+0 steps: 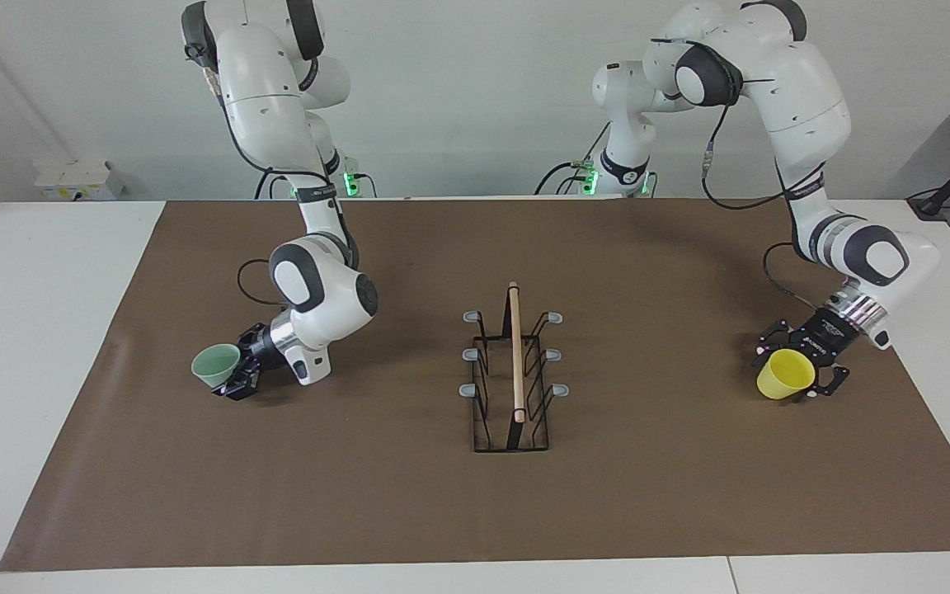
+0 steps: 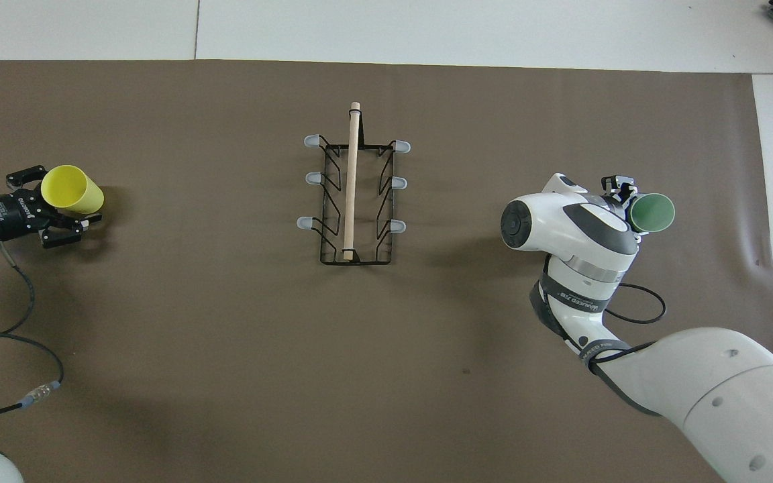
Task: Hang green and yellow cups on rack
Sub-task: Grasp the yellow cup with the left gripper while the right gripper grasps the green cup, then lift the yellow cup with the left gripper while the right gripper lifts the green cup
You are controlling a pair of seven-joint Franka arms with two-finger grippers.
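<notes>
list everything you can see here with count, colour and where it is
brown mat: one, covers most of the white table
rack: one, black wire with wooden rod and six grey-tipped prongs, mid-mat, nothing hung on it
green cup: one, pale mint, upright at the right arm's end
yellow cup: one, bright yellow, upright at the left arm's end
right gripper: one, black, shut on the green cup
left gripper: one, black, open around the yellow cup
</notes>
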